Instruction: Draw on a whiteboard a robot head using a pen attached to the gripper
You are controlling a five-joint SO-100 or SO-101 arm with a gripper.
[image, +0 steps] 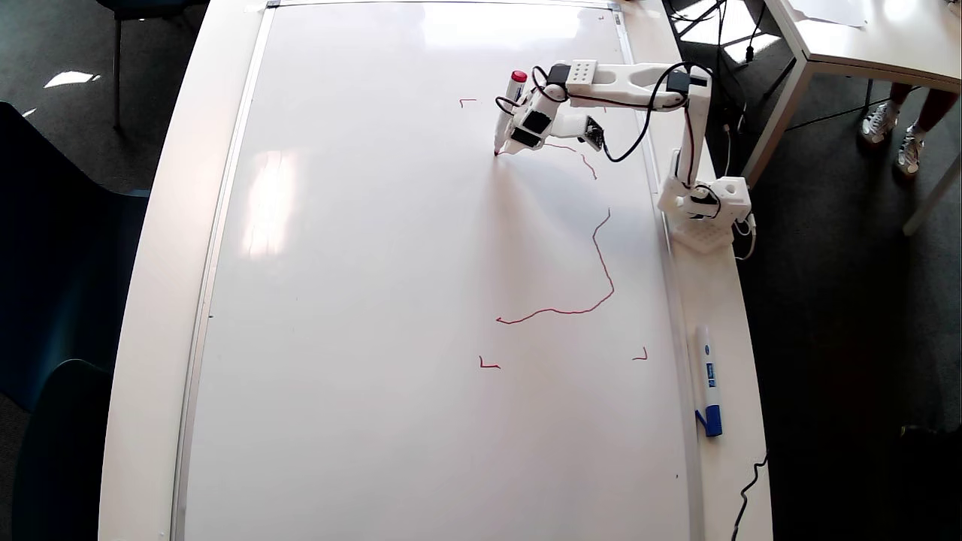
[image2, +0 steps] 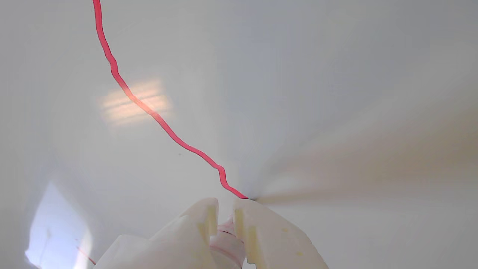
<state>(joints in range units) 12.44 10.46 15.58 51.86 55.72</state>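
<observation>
The whiteboard [image: 361, 300] fills the table in the overhead view, with small red corner marks on its right half. On it runs a partial red line of the robot head [image: 601, 263], a wobbly curve down the right side and along the bottom, plus a short stroke by the arm. My gripper [image: 509, 146] is shut on the pen [image: 509, 105], whose red cap points up and whose tip touches the board. In the wrist view the white fingers [image2: 203, 220] clamp the pen [image2: 227, 246], and the red line [image2: 149, 110] ends at the tip.
A white marker with a blue cap [image: 708, 379] lies on the table's right strip, below the arm's base [image: 706, 207]. A black cable [image: 751, 481] trails off the bottom right. Another table [image: 864, 37] and someone's shoes [image: 894, 135] are at the upper right.
</observation>
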